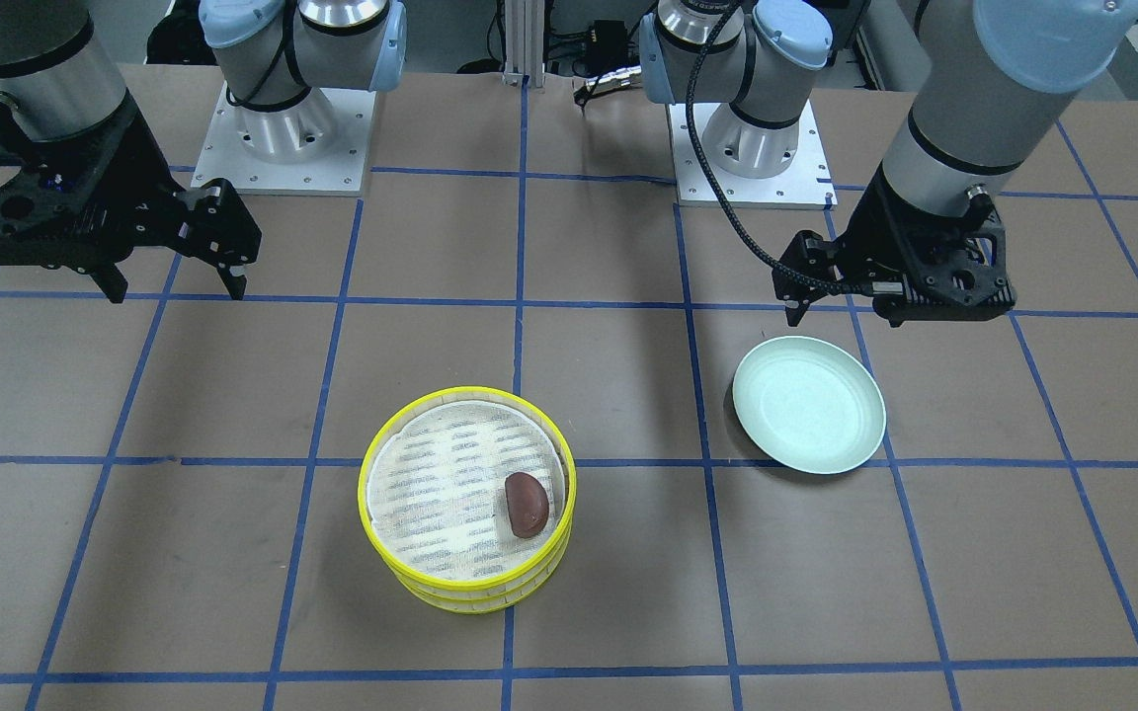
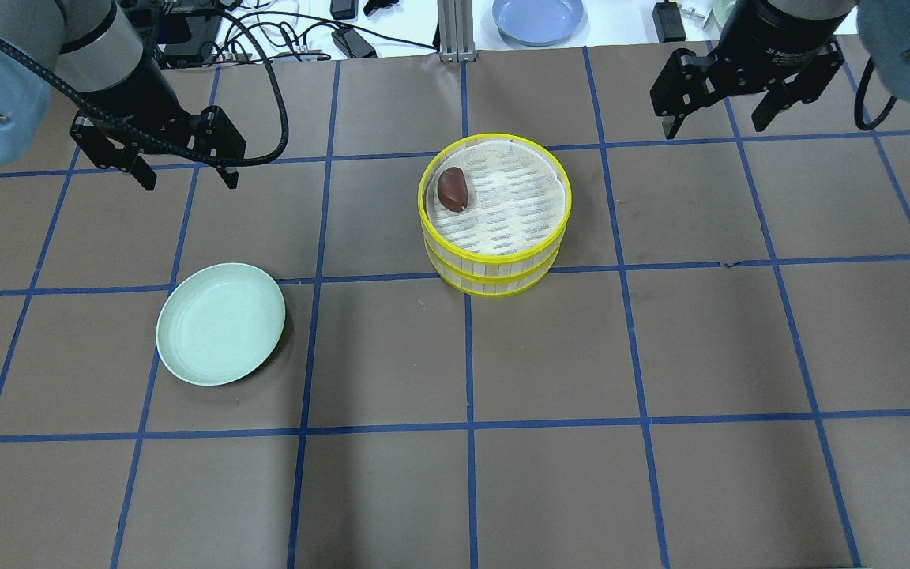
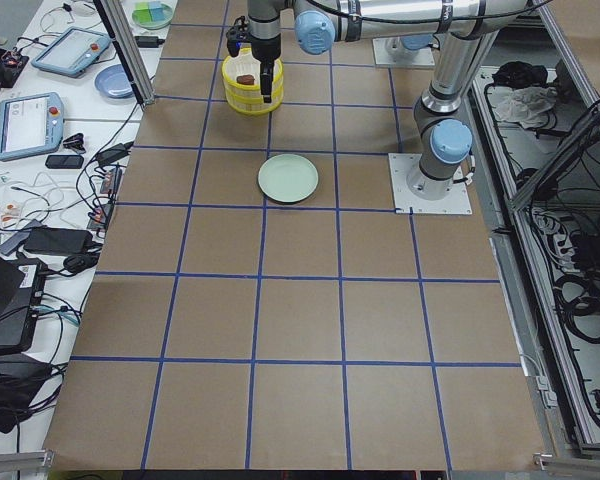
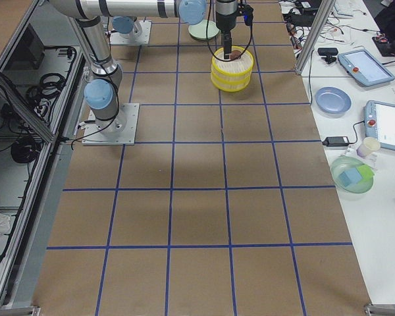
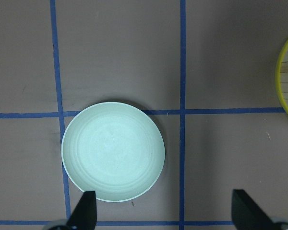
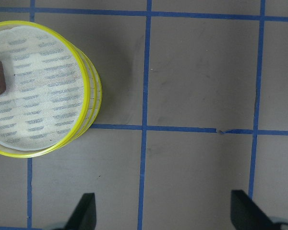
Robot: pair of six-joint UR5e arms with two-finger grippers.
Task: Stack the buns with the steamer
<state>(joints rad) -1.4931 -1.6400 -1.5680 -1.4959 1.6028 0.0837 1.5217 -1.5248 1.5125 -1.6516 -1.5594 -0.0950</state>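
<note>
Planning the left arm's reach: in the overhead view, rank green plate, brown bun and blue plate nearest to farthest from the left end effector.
1. green plate, left side.
2. brown bun, in the central steamer.
3. blue plate, past the far edge.

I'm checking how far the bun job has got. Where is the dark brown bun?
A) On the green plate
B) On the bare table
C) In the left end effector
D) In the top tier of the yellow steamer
D: the brown bun lies on the cloth liner in the top tier of the yellow steamer, close to its rim; the green plate is bare.
</note>
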